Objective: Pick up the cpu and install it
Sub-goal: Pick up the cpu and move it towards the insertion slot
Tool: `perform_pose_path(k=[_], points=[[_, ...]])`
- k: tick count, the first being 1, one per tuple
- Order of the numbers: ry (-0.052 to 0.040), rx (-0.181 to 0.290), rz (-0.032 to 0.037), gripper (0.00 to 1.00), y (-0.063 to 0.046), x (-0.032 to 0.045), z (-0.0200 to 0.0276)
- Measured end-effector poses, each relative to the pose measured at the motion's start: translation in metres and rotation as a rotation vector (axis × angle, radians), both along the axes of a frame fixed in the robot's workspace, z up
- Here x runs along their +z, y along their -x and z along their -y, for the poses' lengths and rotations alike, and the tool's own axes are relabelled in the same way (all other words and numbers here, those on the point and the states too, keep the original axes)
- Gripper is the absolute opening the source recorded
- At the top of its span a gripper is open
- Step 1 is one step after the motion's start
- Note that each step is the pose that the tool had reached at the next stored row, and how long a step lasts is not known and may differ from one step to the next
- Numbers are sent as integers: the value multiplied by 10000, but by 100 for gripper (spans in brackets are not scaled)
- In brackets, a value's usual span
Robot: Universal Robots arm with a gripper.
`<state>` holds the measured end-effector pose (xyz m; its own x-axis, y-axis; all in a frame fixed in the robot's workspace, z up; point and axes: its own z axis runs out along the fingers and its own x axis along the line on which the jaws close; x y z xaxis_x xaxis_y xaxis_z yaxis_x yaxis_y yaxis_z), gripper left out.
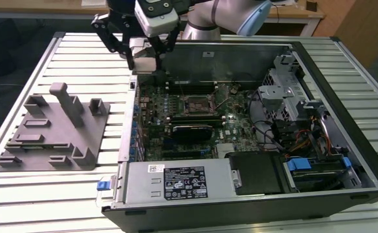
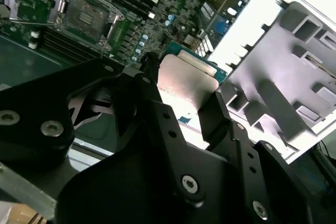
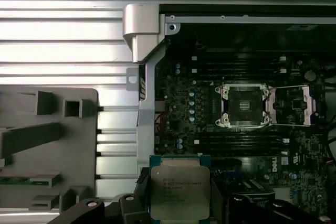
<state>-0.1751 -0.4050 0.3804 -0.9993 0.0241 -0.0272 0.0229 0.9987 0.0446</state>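
The cpu [image 3: 178, 188], a flat square chip with a silvery-beige top and a green rim, is held edge to edge by my gripper [image 3: 179, 204], which is shut on it. In the exterior view my gripper [image 1: 146, 59] hangs with the cpu [image 1: 145, 63] above the open computer case's far corner on the exterior view's left. The empty black-framed socket [image 1: 198, 104] lies on the motherboard, some way from the chip, with its metal load plate swung open. Both wrist views show the socket [image 3: 244, 106] [image 2: 86, 17]. In the second wrist view, black fingers [image 2: 215, 111] flank the cpu [image 2: 186, 85].
A grey plastic fixture block [image 1: 53, 131] with upright posts stands on the slatted table at the exterior view's left. The open case [image 1: 344, 97] holds a power supply [image 1: 176, 182], drive cages, cables and a black card [image 1: 192, 131] near the socket.
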Motion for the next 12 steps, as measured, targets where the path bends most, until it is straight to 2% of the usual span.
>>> perform_pose_path(k=[7, 12], points=[[0, 0, 0, 55, -225, -1, -5], [0, 0, 0, 55, -332, -9, -20]])
